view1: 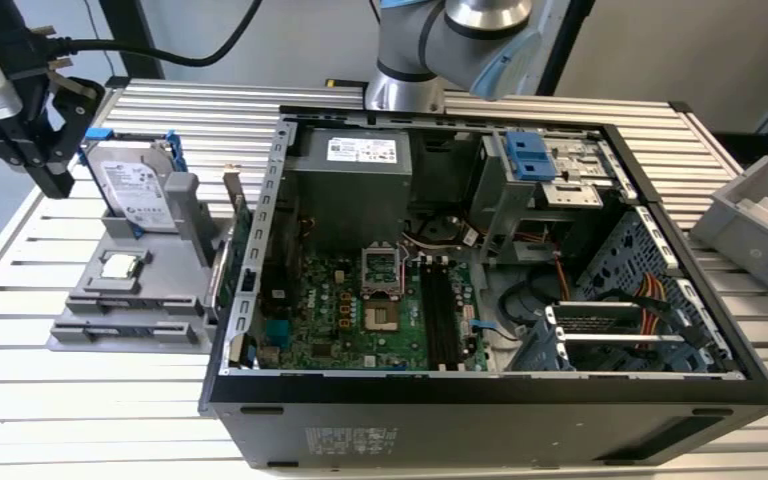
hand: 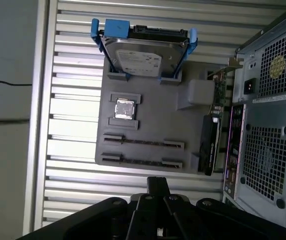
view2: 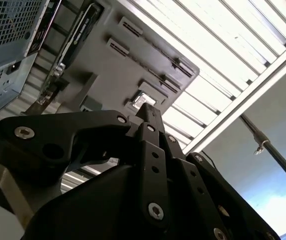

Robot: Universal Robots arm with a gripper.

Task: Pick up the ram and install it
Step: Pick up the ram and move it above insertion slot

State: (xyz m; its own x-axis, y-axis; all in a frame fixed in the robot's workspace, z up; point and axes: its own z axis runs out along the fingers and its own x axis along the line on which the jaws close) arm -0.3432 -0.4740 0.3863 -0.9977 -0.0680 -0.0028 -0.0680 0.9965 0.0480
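Note:
My gripper (view1: pixel 57 185) hangs high over the far corner of the slatted table, at the exterior view's left. Its black fingertips (hand: pixel 158 184) are pressed together, shut, and I see nothing between them in both wrist views (view2: pixel 150 112). Below it lies a grey holder (hand: pixel 147 125) with two long slots (hand: pixel 143 143). Each slot shows a thin dark line, and I cannot tell whether either is the ram seen edge-on. The open computer case (view1: pixel 491 390) lies beside the holder, its motherboard's long black memory slots (view1: pixel 440 310) facing up.
On the holder (view1: pixel 91 300) stand a silver hard drive (view1: pixel 135 185) in a blue frame and a small square chip (view1: pixel 120 265). A green card (view1: pixel 233 260) stands between holder and case. A grey bin (view1: pixel 758 220) sits at the exterior view's right.

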